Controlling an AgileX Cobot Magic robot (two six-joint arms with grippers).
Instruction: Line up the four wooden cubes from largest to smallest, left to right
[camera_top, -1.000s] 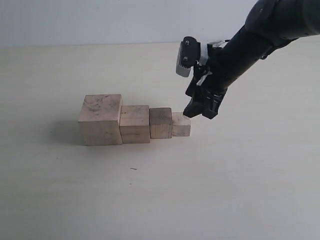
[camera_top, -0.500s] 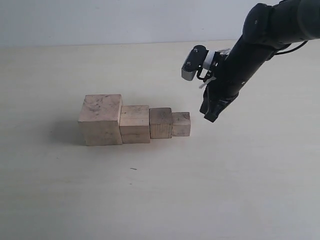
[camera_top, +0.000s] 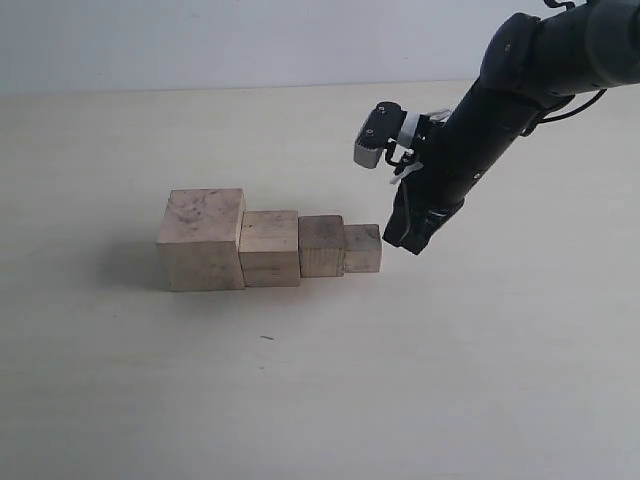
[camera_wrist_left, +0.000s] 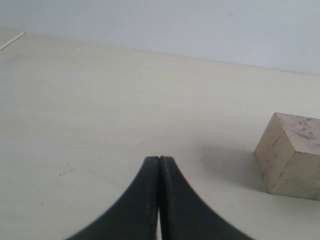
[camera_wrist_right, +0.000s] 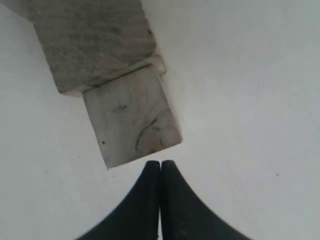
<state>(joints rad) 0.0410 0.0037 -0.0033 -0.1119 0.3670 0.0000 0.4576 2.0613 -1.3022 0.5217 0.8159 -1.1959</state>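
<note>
Four pale wooden cubes stand touching in a row on the table. The largest cube is at the left, then the second cube, the third cube and the smallest cube at the right end. My right gripper is shut and empty, low by the table just right of the smallest cube; whether it touches the cube I cannot tell. In its wrist view the right gripper points at that cube's edge. The left gripper is shut and empty, with the largest cube off to one side.
The pale wooden table stretches around the row, with a white wall behind. A small dark speck lies in front of the cubes. The right arm reaches in from the upper right.
The right gripper drew back to the right from the smallest cube, then came down and left again to just beside it. The cubes have stayed in place.
</note>
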